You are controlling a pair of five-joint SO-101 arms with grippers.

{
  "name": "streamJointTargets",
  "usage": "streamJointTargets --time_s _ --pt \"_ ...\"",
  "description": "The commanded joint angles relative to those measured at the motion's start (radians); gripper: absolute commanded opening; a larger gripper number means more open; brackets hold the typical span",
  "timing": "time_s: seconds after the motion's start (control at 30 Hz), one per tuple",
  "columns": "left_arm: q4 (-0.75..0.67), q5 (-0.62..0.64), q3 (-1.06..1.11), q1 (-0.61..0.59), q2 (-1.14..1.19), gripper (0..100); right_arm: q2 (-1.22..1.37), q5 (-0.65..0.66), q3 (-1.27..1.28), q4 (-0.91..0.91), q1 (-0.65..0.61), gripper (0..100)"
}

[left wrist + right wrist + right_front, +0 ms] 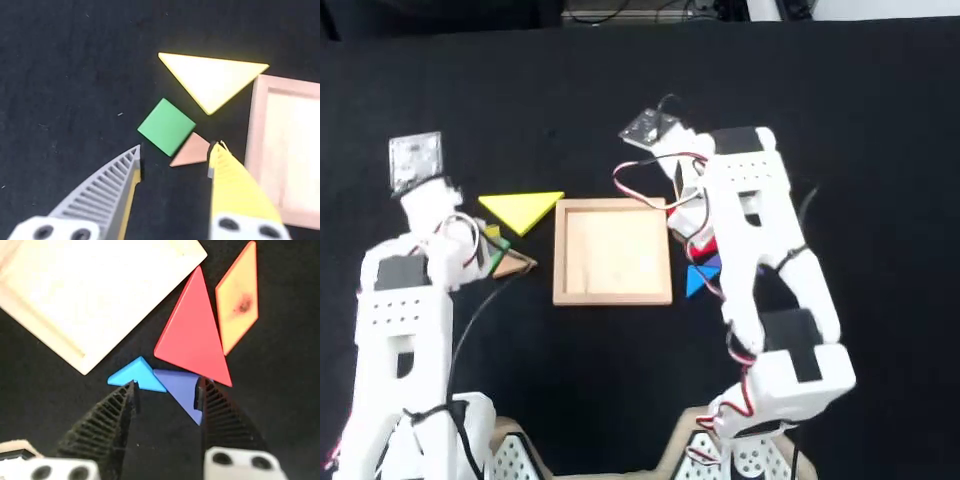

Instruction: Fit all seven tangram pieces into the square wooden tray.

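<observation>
The square wooden tray [561, 250] lies empty mid-table. Left of it are a large yellow triangle [212, 80], a green square [166, 126] and a small tan triangle [192, 151]. My left gripper [176, 153] is open just above the green square and tan triangle, with its yellow finger near the tray's rim [259, 130]. Right of the tray [95, 295] lie a large red triangle [192, 335], an orange parallelogram [237, 300], a small light-blue triangle [134, 375] and a darker blue triangle [181, 389]. My right gripper [166, 388] is open over the two blue triangles.
The table is covered in black cloth. Both arm bases stand at the front edge [620, 465]. Red and white cables [640, 175] loop from the right arm near the tray's far right corner. The yellow triangle [523, 210] lies beside the tray's far left corner.
</observation>
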Motion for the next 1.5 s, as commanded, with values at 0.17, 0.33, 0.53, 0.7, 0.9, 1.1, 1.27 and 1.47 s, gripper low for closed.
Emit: streamJointTargets --time_s 0.17,0.33,0.53,0.7,0.9,1.1,1.27,1.47 --pt "-0.296 0.028 0.203 -0.101 -0.04 22 0.084 0.29 0.004 -0.025 0.003 24.3" --pt "-0.387 0.031 0.272 -0.062 -0.04 22 0.124 0.325 0.007 -0.06 0.003 24.0" --pt "-0.404 0.026 0.278 -0.061 -0.04 22 0.176 0.325 0.002 -0.172 0.061 24.0" --pt "-0.405 0.025 0.277 -0.061 -0.04 22 0.203 0.33 0.002 -0.198 0.078 24.0" --pt "-0.405 0.025 0.277 -0.061 -0.04 22 0.199 0.33 -0.001 -0.189 0.051 24.0" --pt "-0.416 0.025 0.28 -0.061 -0.04 22 0.197 0.33 -0.004 -0.163 0.015 24.0" --pt "-0.434 0.025 0.282 -0.062 -0.04 22 0.14 0.33 -0.028 -0.078 -0.017 24.0" --pt "-0.434 0.025 0.282 -0.062 -0.04 22 0.077 0.407 -0.01 -0.008 -0.012 25.0"
